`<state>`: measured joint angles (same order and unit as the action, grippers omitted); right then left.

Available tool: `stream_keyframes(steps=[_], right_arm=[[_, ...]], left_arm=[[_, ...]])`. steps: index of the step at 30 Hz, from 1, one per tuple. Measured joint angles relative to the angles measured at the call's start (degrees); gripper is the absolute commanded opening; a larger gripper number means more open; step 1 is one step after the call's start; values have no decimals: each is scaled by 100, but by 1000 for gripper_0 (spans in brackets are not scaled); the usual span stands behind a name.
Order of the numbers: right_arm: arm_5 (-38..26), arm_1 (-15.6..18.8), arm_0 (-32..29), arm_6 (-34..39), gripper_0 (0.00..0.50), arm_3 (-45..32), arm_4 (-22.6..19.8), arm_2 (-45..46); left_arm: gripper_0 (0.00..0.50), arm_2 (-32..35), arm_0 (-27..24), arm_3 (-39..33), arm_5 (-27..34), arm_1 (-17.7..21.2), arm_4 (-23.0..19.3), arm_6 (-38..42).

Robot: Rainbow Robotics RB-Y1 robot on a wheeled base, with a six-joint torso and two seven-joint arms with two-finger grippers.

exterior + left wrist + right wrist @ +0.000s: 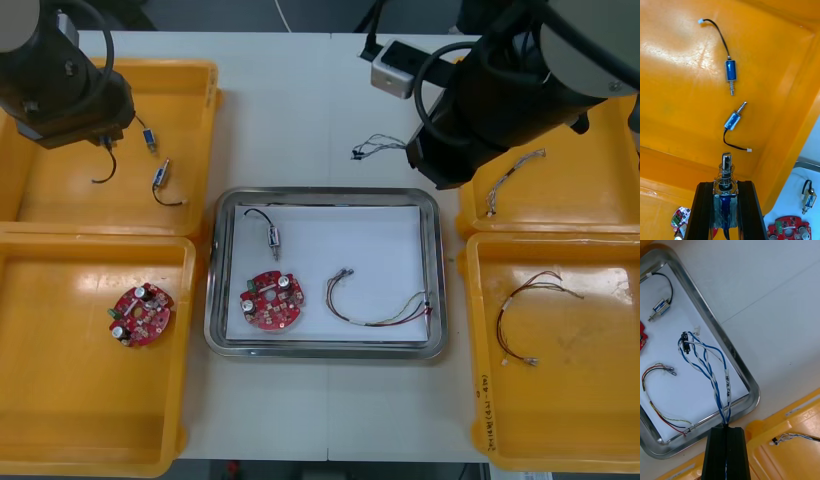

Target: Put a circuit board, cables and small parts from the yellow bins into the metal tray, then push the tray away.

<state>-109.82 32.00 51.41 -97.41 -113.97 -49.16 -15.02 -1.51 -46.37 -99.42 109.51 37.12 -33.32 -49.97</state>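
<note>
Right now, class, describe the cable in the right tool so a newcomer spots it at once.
From the metal tray mid-table, look by its far right corner: the right tool is shut on a twisted blue and white cable. Unlike its twin lying in the far right yellow bin, it hangs in mid-air.

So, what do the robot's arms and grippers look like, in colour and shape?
Both arms are bulky and black: the left arm, and the right arm with a pale grey shell and a looping black cable. The left gripper and right gripper each have two flat, straight black fingers.
</note>
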Motion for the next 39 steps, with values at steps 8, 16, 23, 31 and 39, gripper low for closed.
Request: stream_keyframes(steps=[8, 16, 23, 31, 39], right_arm=[[0, -138, 5, -15, 0, -14, 179, -727], [15, -174, 13, -106, 0, -6, 596, -1590], [671, -180, 17, -114, 0, 307, 828, -2191], [1129, -304, 22, -424, 0, 843, 1136, -2644], [1632, -353, 25, -991, 0, 1495, 1160, -2799]], left_arm=[[1, -335, 0, -287, 2, 0, -91, 0], [3, -416, 1, -405, 3, -1, -175, 0], [1, -421, 1, -420, 5, -1, -184, 0], [2, -422, 1, -441, 6, -1, -188, 0], [2, -422, 2, -454, 6, -1, -188, 0]])
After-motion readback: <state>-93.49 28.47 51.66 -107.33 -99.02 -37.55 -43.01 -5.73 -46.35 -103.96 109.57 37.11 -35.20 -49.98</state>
